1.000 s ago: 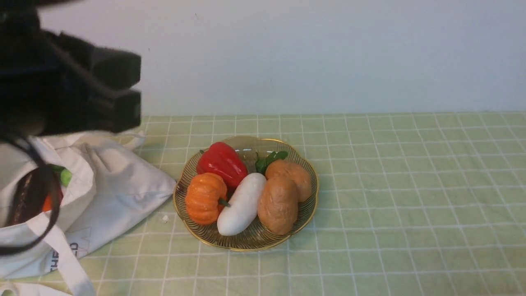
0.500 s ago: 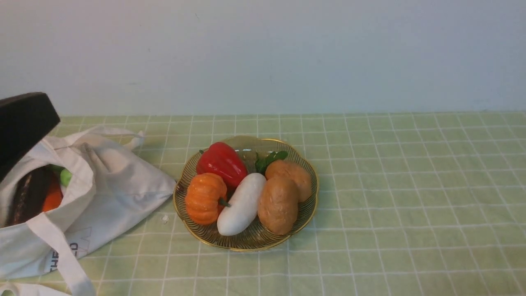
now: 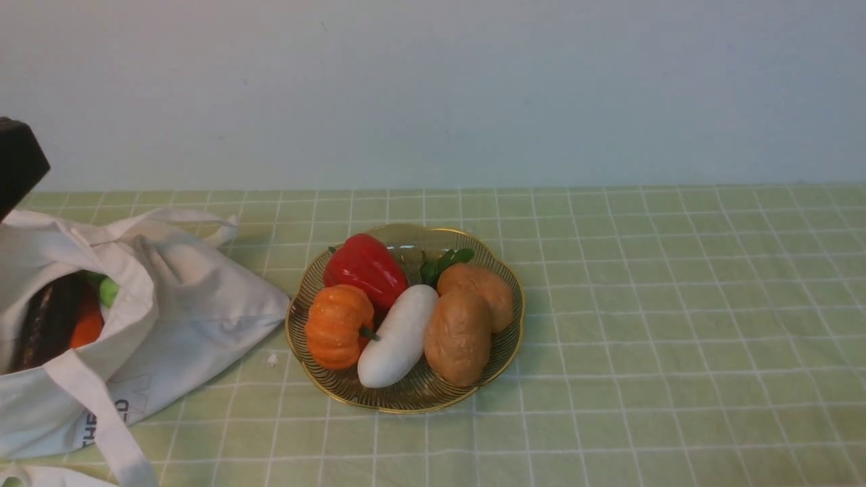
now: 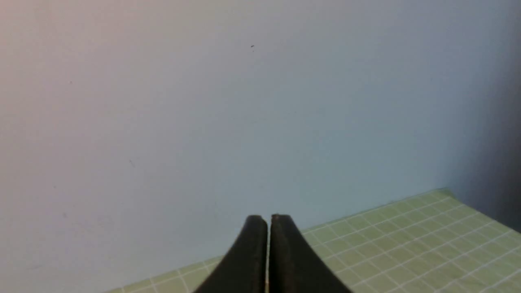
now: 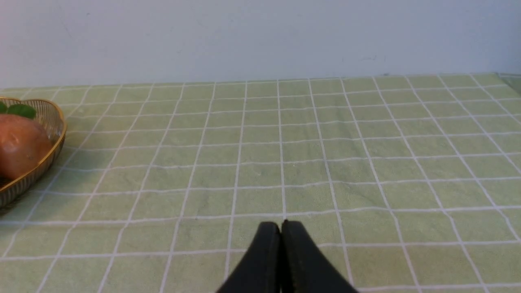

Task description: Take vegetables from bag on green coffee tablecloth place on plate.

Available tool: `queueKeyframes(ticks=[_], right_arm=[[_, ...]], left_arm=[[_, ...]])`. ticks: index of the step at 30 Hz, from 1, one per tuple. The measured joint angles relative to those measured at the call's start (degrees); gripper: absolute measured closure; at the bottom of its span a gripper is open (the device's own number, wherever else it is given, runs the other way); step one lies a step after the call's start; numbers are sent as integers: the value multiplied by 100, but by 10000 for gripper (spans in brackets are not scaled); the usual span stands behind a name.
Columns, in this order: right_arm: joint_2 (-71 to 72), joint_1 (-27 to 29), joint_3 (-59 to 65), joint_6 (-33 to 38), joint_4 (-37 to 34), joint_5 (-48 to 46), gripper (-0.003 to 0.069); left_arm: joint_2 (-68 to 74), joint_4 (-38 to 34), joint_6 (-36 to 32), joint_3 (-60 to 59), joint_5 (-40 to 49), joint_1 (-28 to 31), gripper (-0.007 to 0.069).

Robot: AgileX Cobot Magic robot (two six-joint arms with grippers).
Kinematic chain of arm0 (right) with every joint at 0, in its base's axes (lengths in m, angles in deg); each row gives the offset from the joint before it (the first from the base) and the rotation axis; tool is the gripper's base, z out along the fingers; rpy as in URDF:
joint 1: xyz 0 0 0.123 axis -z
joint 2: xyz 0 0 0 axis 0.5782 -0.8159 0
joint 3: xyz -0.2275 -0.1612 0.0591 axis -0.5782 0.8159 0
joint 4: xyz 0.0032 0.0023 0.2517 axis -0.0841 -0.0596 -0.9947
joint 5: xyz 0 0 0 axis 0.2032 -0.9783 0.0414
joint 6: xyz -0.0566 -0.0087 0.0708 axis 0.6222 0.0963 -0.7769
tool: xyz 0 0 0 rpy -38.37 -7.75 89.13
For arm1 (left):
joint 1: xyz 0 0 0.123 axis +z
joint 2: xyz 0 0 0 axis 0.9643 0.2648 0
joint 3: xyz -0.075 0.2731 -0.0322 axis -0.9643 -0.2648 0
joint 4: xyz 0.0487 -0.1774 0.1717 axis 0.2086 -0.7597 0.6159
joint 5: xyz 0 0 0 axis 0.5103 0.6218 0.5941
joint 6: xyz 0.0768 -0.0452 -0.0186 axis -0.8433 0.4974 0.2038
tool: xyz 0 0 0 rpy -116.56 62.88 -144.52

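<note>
Got most of the veg in the amber plate (image 3: 399,410) on the green checked tablecloth (image 3: 643,304) here. Seeing a red pepper (image 3: 365,270) at the far left side of the pile, with an orange pumpkin (image 3: 338,327) just in front, touching it. Also got a white radish (image 3: 398,336) lying at a slant across the middle, plus two brown potatoes (image 3: 458,338) on the right, one overlapping the other in view, and some green leaves (image 3: 446,265) behind them. Over to the left, looking at a floppy white bag (image 3: 203,297), lying mouth open with its corner right by the plate. Can spot a dark aubergine (image 3: 44,325), something orange (image 3: 86,321) and a bit of light green stuff (image 3: 108,291) inside, too hidden to name those last two. Strap (image 3: 101,406) draped down toward the near edge, past some black letters (image 3: 91,429). As for the left end effector (image 4: 269,219), pressed together, tips up around wall height in its wrist view. Same deal with the right end effector (image 5: 283,226), tips together above the cloth, to the right of the plate.
</note>
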Motion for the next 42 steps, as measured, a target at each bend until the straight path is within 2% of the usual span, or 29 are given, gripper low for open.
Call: queueKeyframes(ticks=[2,4,5,6,9,11,12,13,16,20,24,30,42], right_arm=[[0,0,0,0,0,0,673],[0,0,0,0,0,0,673],[0,0,0,0,0,0,673],[0,0,0,0,0,0,673],[0,0,0,0,0,0,673],[0,0,0,0,0,0,673],[0,0,0,0,0,0,673],[0,0,0,0,0,0,673],[0,0,0,0,0,0,673],[0,0,0,0,0,0,673],[0,0,0,0,0,0,673],[0,0,0,0,0,0,673],[0,0,0,0,0,0,673]], left_arm=[[-24,-91,-143,0,168,7,629],[-114,-475,-686,-34,369,140,629],[-114,-513,-739,-42,379,160,629],[-243,-944,-1281,-169,405,414,629],[-586,-1886,-2347,-643,373,1110,629],[-863,-2337,-2804,-992,327,1516,629],[-898,-2337,-2883,-1039,320,1567,629],[-1150,-2619,-3161,-1389,244,1908,629],[-1707,-2818,-3462,-2091,168,2488,629],[-2541,-2877,-3599,-2958,90,3055,629],[-2898,-2891,-3692,-3612,72,3322,629],[-2912,-2920,-3696,-4365,63,3369,629],[-2912,-2926,-3702,-4380,58,3369,629]])
